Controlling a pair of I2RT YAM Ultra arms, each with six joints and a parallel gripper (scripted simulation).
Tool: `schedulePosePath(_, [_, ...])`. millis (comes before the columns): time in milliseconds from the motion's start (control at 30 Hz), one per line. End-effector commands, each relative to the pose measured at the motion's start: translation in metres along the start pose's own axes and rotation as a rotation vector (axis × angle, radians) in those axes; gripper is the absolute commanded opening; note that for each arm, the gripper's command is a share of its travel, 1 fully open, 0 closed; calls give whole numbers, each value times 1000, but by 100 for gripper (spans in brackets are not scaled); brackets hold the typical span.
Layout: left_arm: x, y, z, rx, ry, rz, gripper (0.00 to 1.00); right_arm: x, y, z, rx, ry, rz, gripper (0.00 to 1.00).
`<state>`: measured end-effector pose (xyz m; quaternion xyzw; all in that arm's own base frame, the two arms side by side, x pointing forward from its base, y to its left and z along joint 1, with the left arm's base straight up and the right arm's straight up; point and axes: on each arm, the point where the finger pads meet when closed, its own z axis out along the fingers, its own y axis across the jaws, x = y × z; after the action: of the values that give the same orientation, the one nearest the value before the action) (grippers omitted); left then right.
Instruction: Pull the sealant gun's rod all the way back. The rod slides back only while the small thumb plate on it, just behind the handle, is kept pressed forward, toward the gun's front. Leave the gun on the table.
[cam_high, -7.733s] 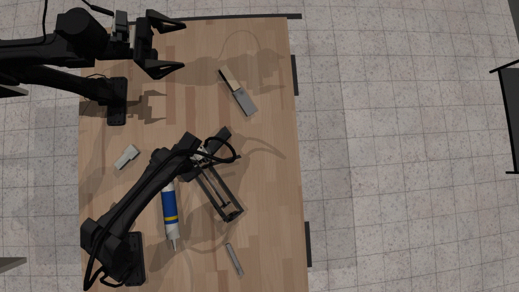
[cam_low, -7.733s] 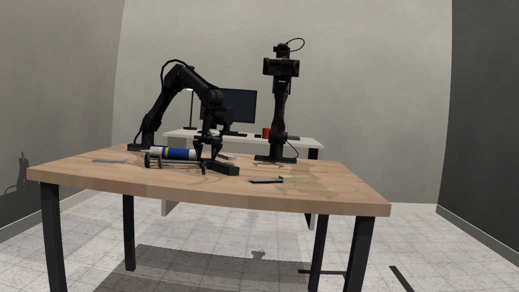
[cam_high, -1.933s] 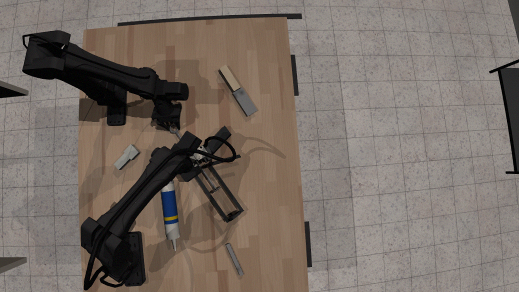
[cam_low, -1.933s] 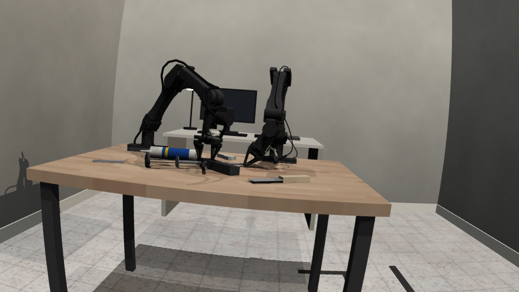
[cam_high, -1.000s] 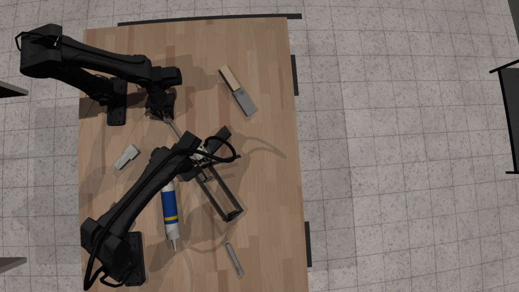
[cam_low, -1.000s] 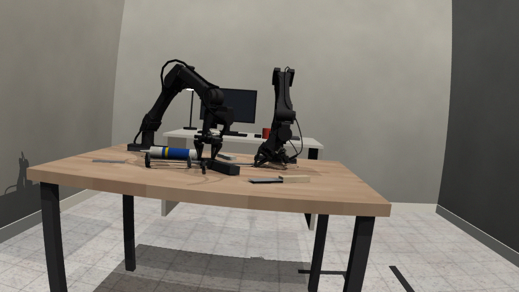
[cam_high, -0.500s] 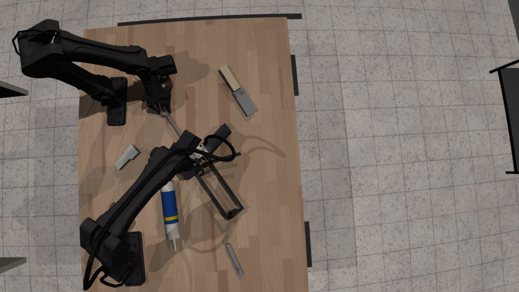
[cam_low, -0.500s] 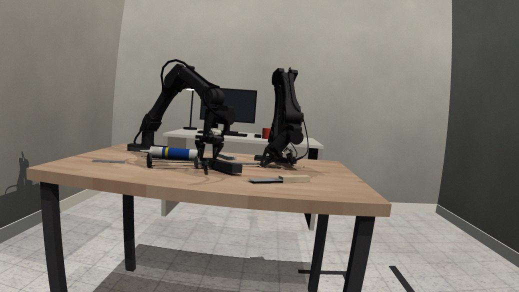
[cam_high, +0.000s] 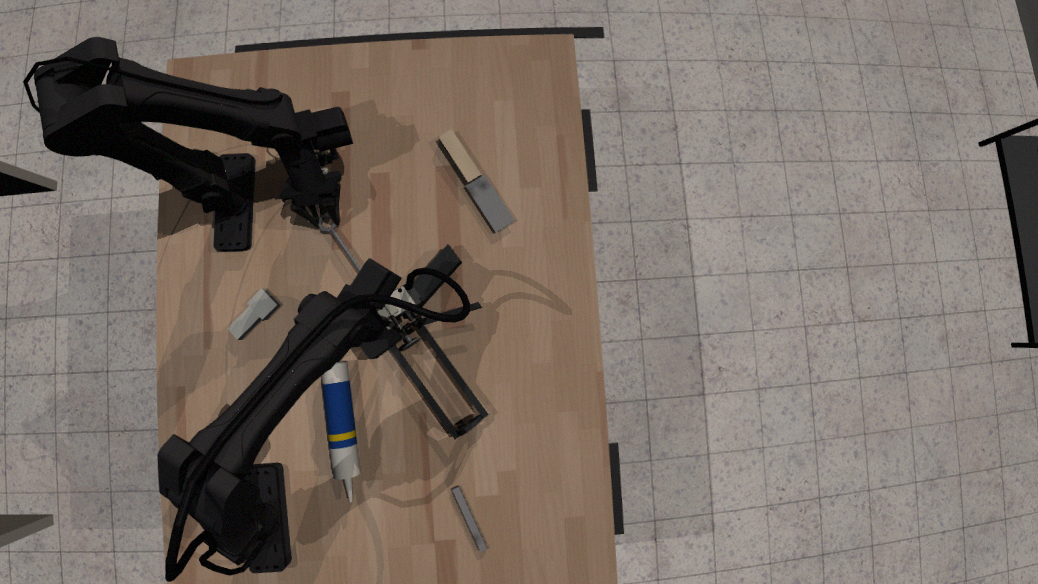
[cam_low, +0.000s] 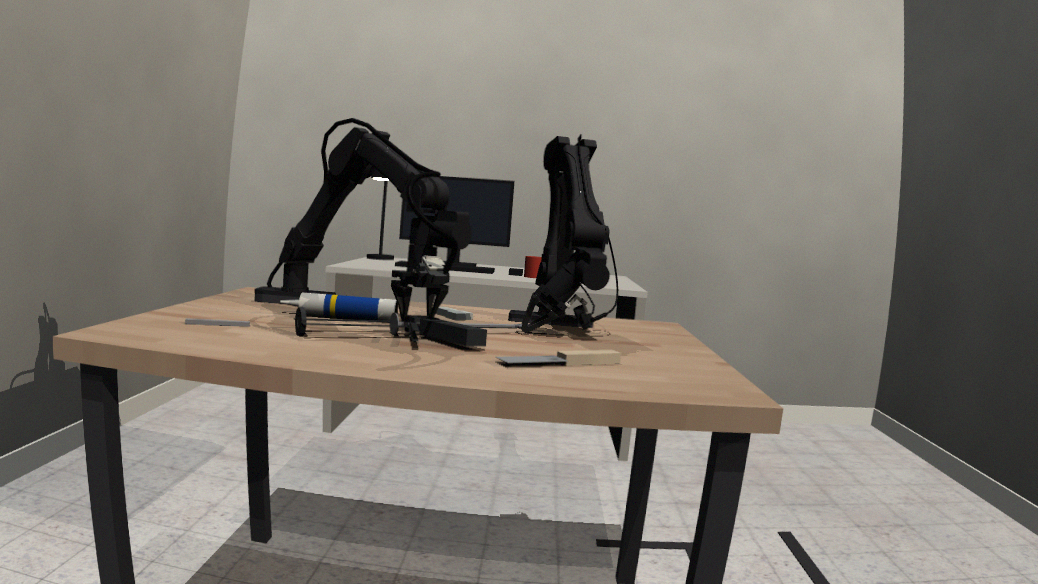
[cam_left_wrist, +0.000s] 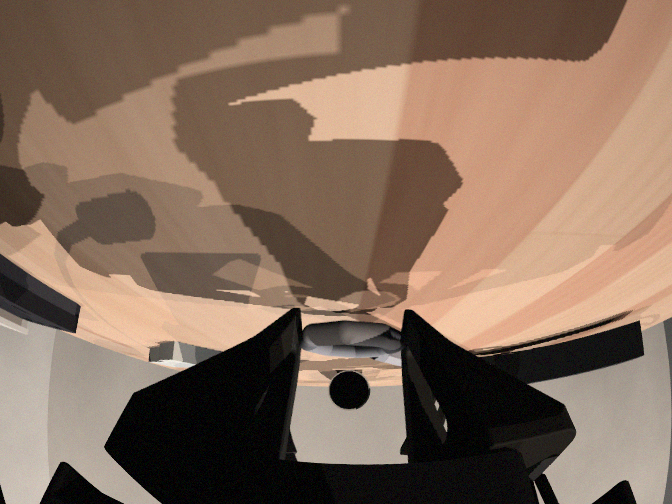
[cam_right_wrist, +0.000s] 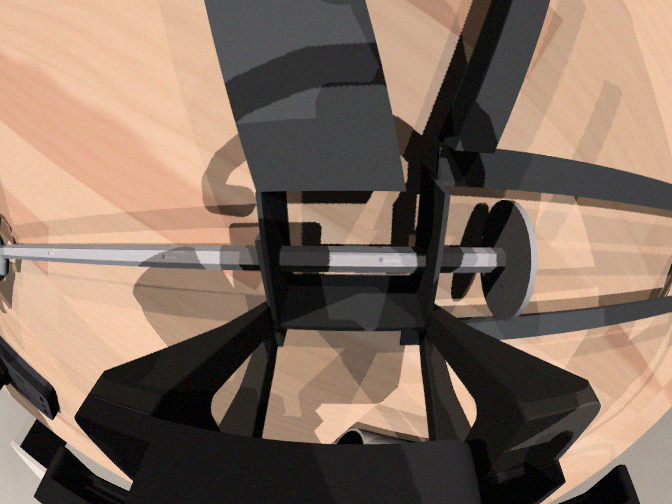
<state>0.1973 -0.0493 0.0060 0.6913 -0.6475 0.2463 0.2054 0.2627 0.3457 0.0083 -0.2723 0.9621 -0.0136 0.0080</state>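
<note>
Left hand (cam_high: 325, 220) (cam_low: 527, 326) (cam_left_wrist: 351, 329) gripping rod's ring (cam_high: 320, 227) (cam_left_wrist: 347, 332), right hand (cam_high: 403, 326) (cam_low: 417, 326) (cam_right_wrist: 351, 260) clamped on gun's handle (cam_high: 439, 274) (cam_low: 457, 334) (cam_right_wrist: 309, 108), disc (cam_high: 410, 341) (cam_low: 394, 323) (cam_right_wrist: 510, 260) near handle

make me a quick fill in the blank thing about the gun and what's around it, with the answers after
The left gripper is shut on the ring at the end of the gun's ____. The cartridge is white and ____ with a yellow band. The mug on the desk behind is ____.

Missing words: rod; blue; red
</note>
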Motion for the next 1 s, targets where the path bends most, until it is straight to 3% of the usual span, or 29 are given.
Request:
schedulePosePath(0, [4,-2,-7,2,-25,11,34,5,-23,-2,50,11,33,51])
schedulePosePath(200, [14,-8,1,-3,-13,5,34,-3,-4,-6,-10,-21,17,51])
schedulePosePath(433, [4,3,-3,-20,-39,-5,34,-2,-4,-6,-13,-20,17,51])
schedulePosePath(700, [-13,22,-4,-82,-119,-37,34,14,-55,7,167,61,59,51])
schedulePosePath(867, [-10,13,-15,-21,-25,-6,34,8,-47,5,142,39,53,51])
schedulePosePath(967, [-10,12,-16,-14,-19,-2,34,6,-39,1,112,24,41,51])
